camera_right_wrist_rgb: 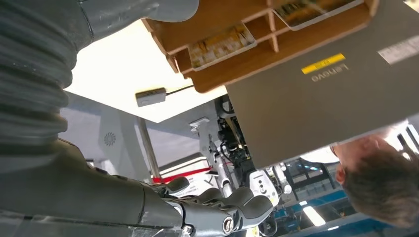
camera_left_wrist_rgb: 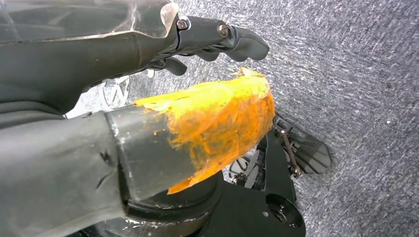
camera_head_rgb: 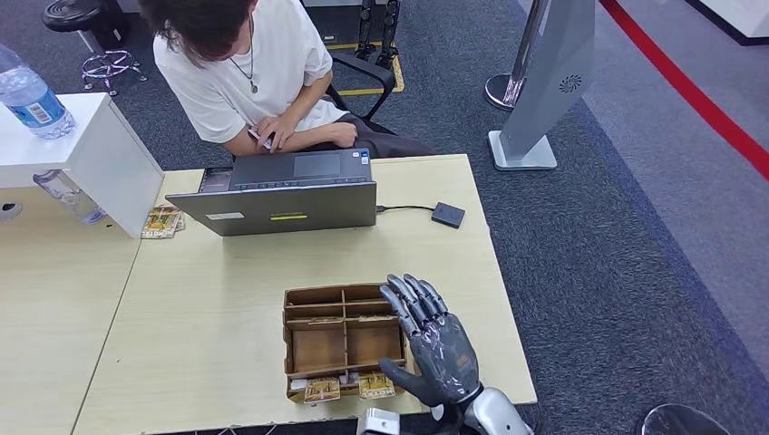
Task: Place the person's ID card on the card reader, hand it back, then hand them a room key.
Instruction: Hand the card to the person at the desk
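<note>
Head cam: my right hand [camera_head_rgb: 433, 349] hovers over the right edge of the wooden divided tray [camera_head_rgb: 299, 361] near the table's [camera_head_rgb: 209, 308] front edge, palm down, fingers apart and stretched fwd, nothing in it. The thumb sticks out toward the tray's front row. Two room key cards [camera_head_rgb: 349, 388] w/ yellowish print lie in that front row, side by side, just left of the thumb; more cards stand in the row behind the large middle compartments.

Card reader [camera_head_rgb: 447, 215], a small dark square, sits on the table's far right part, cabled to the grey Lenovo laptop [camera_head_rgb: 286, 198], well apart from my hand. More yellowish cards [camera_head_rgb: 162, 221] are stacked left of the laptop.

Person [camera_head_rgb: 254, 68] in a white tee sits behind the laptop, both hands low near the lap, holding sth small; can't tell if it's the ID card.

Water bottle [camera_head_rgb: 29, 94] on the white box [camera_head_rgb: 73, 149] at far left.

Right wrist cam: fingers [camera_right_wrist_rgb: 237, 205] loosely extended, holding nothing.

Left wrist cam: left hand [camera_left_wrist_rgb: 212, 42] hangs over grey carpet [camera_left_wrist_rgb: 356, 74], orange-taped thumb [camera_left_wrist_rgb: 217, 123] up close, dark fingers bent a bit, nothing held.
</note>
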